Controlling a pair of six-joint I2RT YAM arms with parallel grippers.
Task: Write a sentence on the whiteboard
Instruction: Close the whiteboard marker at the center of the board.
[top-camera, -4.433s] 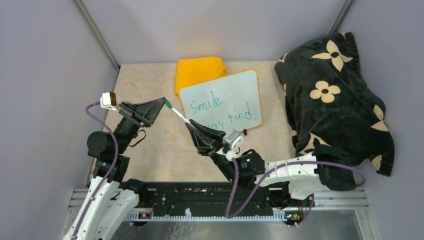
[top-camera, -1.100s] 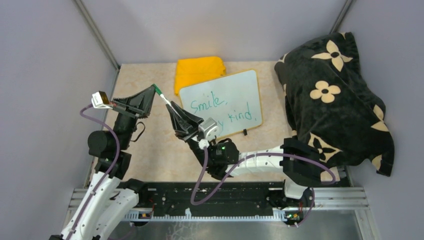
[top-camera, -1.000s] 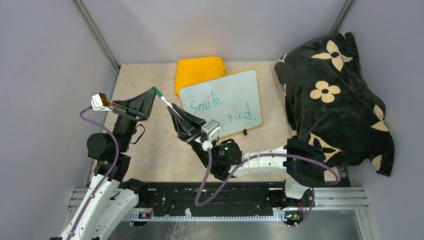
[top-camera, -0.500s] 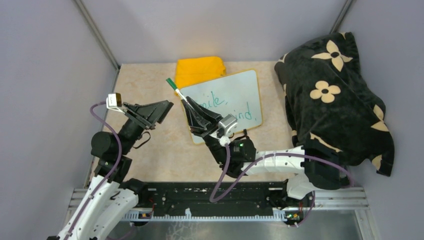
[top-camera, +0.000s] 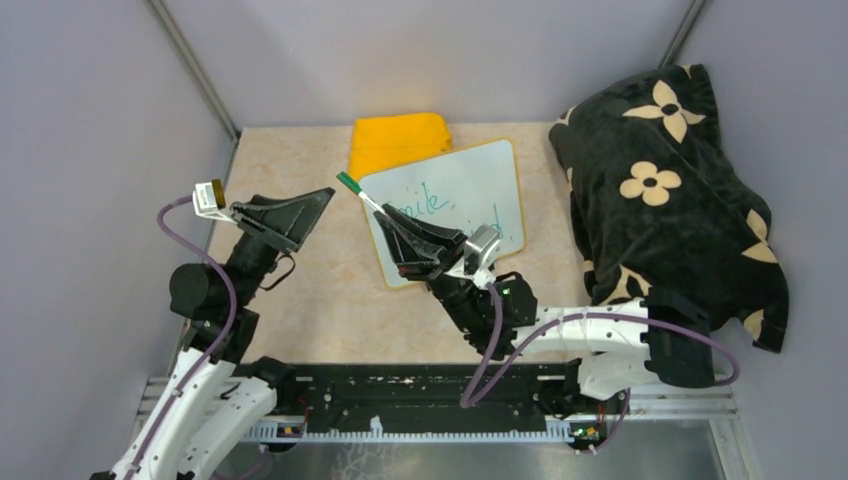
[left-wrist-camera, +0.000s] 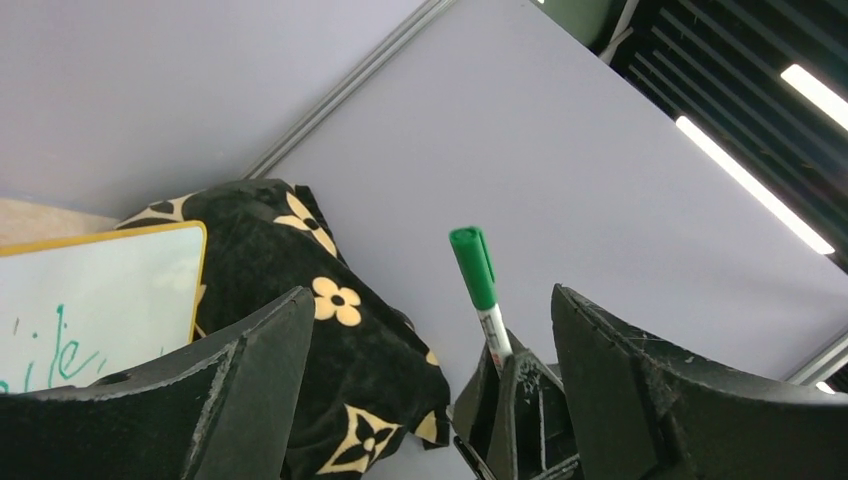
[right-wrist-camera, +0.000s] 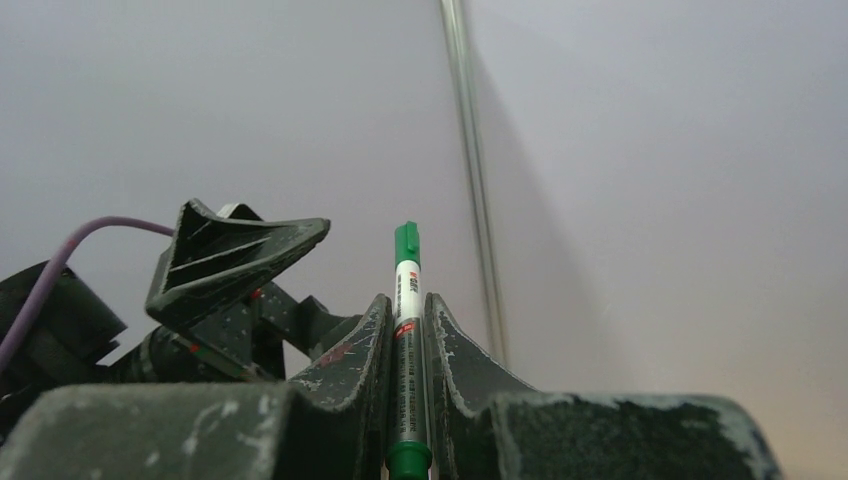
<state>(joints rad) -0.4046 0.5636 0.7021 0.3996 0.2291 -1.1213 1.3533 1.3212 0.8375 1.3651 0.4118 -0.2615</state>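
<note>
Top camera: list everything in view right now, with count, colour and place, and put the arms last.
whiteboard: one, white with a yellow rim, far centre of the table
sentence: one, green handwriting on the whiteboard, partly hidden by the right arm
folded cloth: one, yellow, at the back, touching the whiteboard's far left corner
blanket: one, black with cream flowers, heaped on the right
marker: one, white barrel and green cap, raised over the whiteboard's left edge
table: one, beige
left gripper: one, black, open and empty, left of the marker
right gripper: one, black, clamped on the marker
</note>
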